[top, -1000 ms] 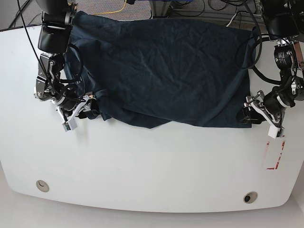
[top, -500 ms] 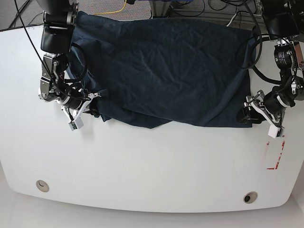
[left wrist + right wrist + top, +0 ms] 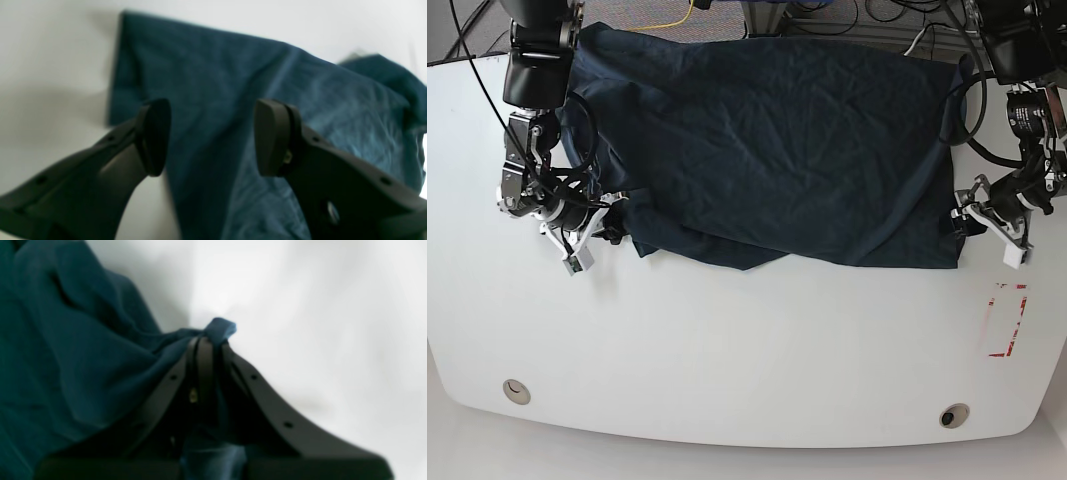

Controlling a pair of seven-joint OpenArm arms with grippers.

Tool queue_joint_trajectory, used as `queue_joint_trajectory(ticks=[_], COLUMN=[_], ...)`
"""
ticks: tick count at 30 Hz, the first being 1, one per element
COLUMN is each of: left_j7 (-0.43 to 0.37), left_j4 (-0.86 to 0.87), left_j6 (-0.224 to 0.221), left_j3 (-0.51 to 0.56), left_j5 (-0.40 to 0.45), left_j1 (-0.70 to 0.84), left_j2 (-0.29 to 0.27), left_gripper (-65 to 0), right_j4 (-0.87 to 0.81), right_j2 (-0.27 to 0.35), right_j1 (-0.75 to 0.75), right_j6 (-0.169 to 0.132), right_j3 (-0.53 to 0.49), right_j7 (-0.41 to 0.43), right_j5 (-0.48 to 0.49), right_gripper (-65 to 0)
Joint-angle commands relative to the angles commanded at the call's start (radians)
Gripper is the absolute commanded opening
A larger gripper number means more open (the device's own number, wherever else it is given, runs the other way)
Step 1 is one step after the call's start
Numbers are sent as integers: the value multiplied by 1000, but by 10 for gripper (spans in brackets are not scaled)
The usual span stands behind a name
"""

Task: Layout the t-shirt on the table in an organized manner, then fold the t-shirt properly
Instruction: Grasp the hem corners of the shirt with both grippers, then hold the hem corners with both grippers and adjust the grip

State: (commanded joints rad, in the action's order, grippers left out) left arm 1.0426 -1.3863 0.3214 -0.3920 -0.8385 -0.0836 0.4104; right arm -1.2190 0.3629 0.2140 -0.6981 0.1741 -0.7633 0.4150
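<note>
Glossy white table [image 3: 727,360] with the navy t-shirt [image 3: 767,150] spread across its far half
The right gripper [image 3: 210,340] is clamped on a bunched tip of the shirt's near-left edge; the left gripper [image 3: 211,136] hangs with jaws wide apart and empty over the shirt's near-right corner, fabric lying flat beneath it

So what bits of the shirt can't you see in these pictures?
- Base view: the t-shirt has its top edge cut off by the table's far side.
- Right wrist view: the right hand covers the pinched fabric; blurred.
- Left wrist view: the left hand blocks cloth below; blurred, sleeve or hem unclear.
</note>
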Motion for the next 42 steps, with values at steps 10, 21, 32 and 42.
queue_joint_trajectory(ticks=[10, 21, 32, 42], left_j7=[-95, -133, -164, -222], left_j4=[91, 201, 272, 328], left_j6=[-3, -2, 0, 57], left_j3=[-26, -21, -20, 83], left_j5=[6, 8, 31, 51], left_j1=[-38, -34, -44, -87], left_j2=[0, 3, 3, 3], left_gripper=[-97, -96, -96, -133], right_j4=[0, 0, 0, 0], right_j2=[20, 26, 25, 23], right_j1=[0, 0, -2, -2], right_j6=[0, 0, 0, 0], right_j3=[0, 2, 2, 2], right_j7=[0, 0, 0, 0], right_j5=[0, 0, 0, 2], right_gripper=[-648, -648, -648, -648])
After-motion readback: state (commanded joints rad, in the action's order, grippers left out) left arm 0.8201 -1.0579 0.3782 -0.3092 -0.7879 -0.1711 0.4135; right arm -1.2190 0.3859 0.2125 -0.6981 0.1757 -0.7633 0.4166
